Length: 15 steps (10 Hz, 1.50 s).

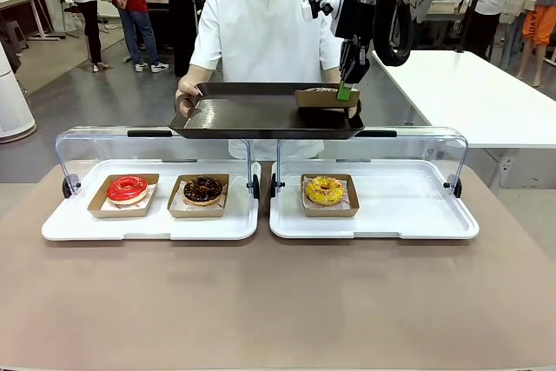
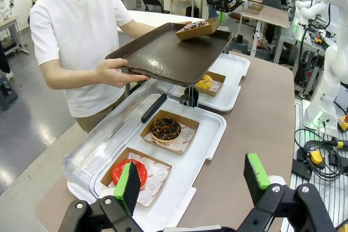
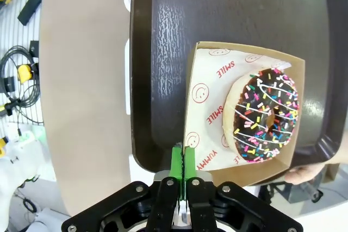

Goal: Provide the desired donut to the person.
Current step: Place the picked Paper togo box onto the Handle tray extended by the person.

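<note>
Right gripper [image 3: 182, 160]: fingers clamped on near edge of donut carton [image 3: 213, 88], at right end of person's tray [image 1: 252, 117]. Sprinkled donut [image 3: 266, 115] lies beyond fingers, toward frame right. Left gripper [image 2: 193, 180]: fingers apart, low in frame, well off.

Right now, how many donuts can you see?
4. A red-glazed donut and a chocolate donut on the left white tray, a yellow donut on the right white tray, and a sprinkled chocolate donut on the brown tray the person holds. None seems hidden.
</note>
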Available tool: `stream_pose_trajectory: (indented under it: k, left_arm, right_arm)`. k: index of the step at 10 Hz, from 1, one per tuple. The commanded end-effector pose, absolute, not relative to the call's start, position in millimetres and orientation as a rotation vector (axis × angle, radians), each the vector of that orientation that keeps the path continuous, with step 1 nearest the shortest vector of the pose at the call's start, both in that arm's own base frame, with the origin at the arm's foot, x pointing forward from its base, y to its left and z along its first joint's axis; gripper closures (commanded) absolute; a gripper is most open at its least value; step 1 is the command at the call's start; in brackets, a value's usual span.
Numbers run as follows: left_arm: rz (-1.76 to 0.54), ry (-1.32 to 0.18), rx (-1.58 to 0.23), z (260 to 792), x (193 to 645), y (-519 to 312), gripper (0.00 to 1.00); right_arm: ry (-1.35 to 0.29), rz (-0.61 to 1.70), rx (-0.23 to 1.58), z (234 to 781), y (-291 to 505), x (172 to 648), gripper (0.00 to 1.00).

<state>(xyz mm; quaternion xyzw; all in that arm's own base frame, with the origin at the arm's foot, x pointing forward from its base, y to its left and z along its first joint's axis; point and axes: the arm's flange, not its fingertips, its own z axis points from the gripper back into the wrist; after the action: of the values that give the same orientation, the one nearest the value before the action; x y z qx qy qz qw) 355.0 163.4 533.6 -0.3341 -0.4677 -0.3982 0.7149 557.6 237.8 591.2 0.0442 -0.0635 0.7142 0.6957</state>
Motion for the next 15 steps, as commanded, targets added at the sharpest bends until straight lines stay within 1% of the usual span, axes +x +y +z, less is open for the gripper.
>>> stream_pose_trajectory:
  k: [1, 3, 4, 5, 6, 8, 9, 10, 11, 15]
  left_arm:
    - [-0.884, -1.053, -0.746, 534.7, 354.9, 164.3, 0.00]
    - [-0.884, -1.053, -0.746, 534.7, 354.9, 164.3, 0.00]
    - [-0.884, -1.053, -0.746, 534.7, 354.9, 164.3, 0.00]
    - [-0.884, -1.053, -0.746, 534.7, 354.9, 164.3, 0.00]
    - [-0.884, -1.053, -0.746, 534.7, 354.9, 164.3, 0.00]
    - [-0.884, -1.053, -0.746, 534.7, 354.9, 164.3, 0.00]
    - [-0.884, -1.053, -0.746, 534.7, 354.9, 164.3, 0.00]
    - [-0.884, -1.053, -0.746, 534.7, 354.9, 164.3, 0.00]
    - [-0.884, -1.053, -0.746, 534.7, 354.9, 164.3, 0.00]
    - [-0.884, -1.053, -0.746, 534.7, 354.9, 164.3, 0.00]
  right_arm:
    - [-0.160, 1.615, 0.142, 582.9, 233.0, 555.6, 0.99]
    - [-0.147, 1.632, 0.146, 581.3, 233.3, 554.1, 0.99]
    - [-0.145, 1.641, 0.144, 581.2, 234.0, 554.3, 0.51]
    - [-0.143, 1.645, 0.144, 581.8, 234.5, 554.4, 0.39]
    - [-0.142, 1.649, 0.142, 581.9, 234.8, 554.3, 0.00]
    - [-0.137, 1.657, 0.143, 581.9, 234.6, 553.4, 0.00]
    - [-0.135, 1.656, 0.142, 582.2, 234.1, 554.1, 0.15]
    - [-0.132, 1.656, 0.143, 582.5, 233.5, 553.8, 0.05]
    - [-0.128, 1.659, 0.143, 582.6, 233.5, 552.7, 0.00]
    - [-0.121, 1.667, 0.130, 586.2, 231.6, 552.0, 0.00]
